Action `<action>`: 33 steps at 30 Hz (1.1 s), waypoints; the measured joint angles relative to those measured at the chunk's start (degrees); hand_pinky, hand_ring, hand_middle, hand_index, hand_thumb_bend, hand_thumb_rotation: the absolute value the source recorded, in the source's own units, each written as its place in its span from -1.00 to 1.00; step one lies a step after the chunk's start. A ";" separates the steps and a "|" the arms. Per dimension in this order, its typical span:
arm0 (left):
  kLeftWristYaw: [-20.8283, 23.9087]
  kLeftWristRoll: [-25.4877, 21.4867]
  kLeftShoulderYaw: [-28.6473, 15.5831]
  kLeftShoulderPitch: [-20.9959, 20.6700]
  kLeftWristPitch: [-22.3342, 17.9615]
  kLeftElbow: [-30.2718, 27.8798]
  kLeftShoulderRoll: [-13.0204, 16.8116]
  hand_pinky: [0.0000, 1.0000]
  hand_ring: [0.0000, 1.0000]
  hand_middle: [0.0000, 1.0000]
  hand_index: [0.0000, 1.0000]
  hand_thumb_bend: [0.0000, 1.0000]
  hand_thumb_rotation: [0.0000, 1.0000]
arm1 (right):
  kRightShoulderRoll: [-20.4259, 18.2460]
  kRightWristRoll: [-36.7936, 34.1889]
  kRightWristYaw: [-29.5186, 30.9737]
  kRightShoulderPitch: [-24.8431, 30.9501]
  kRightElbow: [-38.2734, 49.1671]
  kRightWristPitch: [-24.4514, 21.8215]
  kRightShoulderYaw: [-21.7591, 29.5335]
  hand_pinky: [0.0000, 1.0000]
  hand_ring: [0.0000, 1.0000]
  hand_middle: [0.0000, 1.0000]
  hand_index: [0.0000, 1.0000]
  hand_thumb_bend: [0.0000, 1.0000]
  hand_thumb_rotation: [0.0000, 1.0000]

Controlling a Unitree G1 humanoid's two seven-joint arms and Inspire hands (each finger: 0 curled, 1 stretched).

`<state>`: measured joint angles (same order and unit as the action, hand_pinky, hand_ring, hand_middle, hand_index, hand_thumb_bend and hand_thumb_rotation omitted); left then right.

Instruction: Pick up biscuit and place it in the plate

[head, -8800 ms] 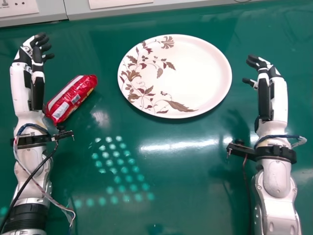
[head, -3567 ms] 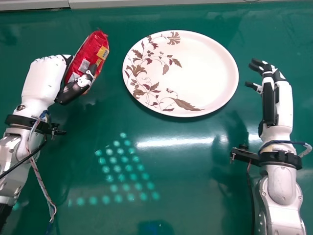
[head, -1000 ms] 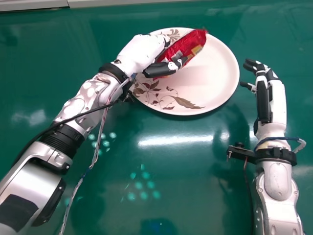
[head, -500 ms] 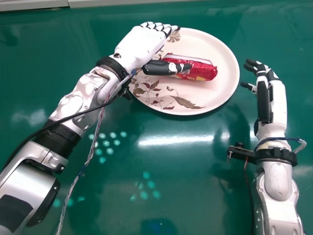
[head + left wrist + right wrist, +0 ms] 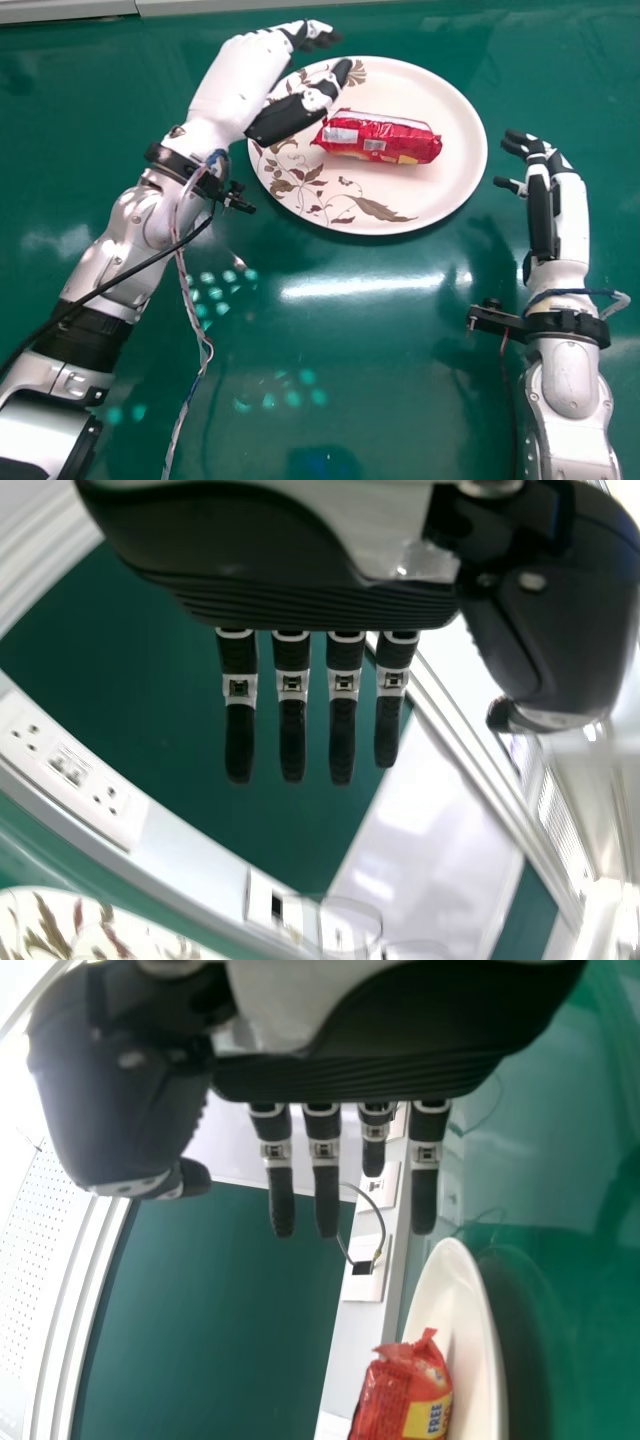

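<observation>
Table: green and glossy [image 5: 400, 380], with a long pale glare and a patch of small light dots toward the near side; pale ledge [image 5: 330, 8] along the far edge.
Wall: white socket panel [image 5: 75, 770] in the left wrist view.
Plate: round, cream, with brown leaves and flowers on the left part [image 5: 445, 190]; flat on the table, between the two hands.
Biscuit packet: red and shiny [image 5: 378, 138], with a white stripe along the far side; lying lengthwise from left to right, wholly inside the rim, left end near the flower pattern.
Task so far: biscuit picked up and in the plate, so main part done, by the look of it.
Left to do: most likely just a withdrawal of the left hand [image 5: 238, 78] from above the plate; no re-gripping or straightening apparently needed.
Left hand: fingers spread loosely and extended, thumb well out from them, pinching nothing; beyond the plate's far left side in the head view, with thumb reaching over the rim.
Packet from left hand: nearer the robot and to the right, close to the thumb but apart from it, with bare plate visible between.
Right hand: idle just beside the plate's right side, relaxed and empty [image 5: 545, 160].
Possible trouble: thumb catching the rim or nudging the packet on the way out; best lifted a little first, then drawn back leftward.
</observation>
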<state>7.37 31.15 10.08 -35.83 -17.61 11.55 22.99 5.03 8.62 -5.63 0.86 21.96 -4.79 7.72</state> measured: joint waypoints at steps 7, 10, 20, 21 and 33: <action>3.11 -6.68 -7.04 8.33 -3.11 -4.23 -0.40 -0.18 0.02 0.12 0.19 -0.31 -0.75 | -0.05 0.95 -0.45 0.04 0.05 -0.28 -0.10 0.36 0.53 0.57 0.54 0.01 -0.20; 2.91 -10.34 -9.31 11.27 -3.90 -6.37 -0.96 -0.15 0.05 0.14 0.21 -0.33 -0.79 | -0.29 1.06 -0.84 0.07 0.10 -0.52 -0.15 0.38 0.54 0.59 0.55 0.01 -0.21; 3.13 -20.08 -14.64 18.68 -10.55 -6.95 -4.72 -0.17 -0.03 0.06 0.15 -0.38 -1.00 | -0.75 1.12 -1.13 0.05 0.10 -0.56 -0.20 0.36 0.53 0.57 0.54 0.01 -0.24; 3.03 -22.11 -15.26 19.15 -10.82 -6.94 -5.79 -0.17 -0.04 0.05 0.14 -0.42 -1.00 | -0.75 1.12 -1.14 0.03 0.08 -0.56 -0.16 0.36 0.53 0.57 0.54 0.01 -0.24; 3.36 -27.49 -17.67 23.86 -10.98 -8.06 -14.38 -0.23 -0.06 0.03 0.10 -0.63 -1.00 | 0.28 0.59 -1.33 -1.14 -0.40 -1.10 3.26 0.36 0.53 0.56 0.53 0.03 -0.26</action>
<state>10.72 3.66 -7.58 -11.97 -28.58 3.49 8.61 5.31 9.20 -6.96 -0.28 21.55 -5.89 10.98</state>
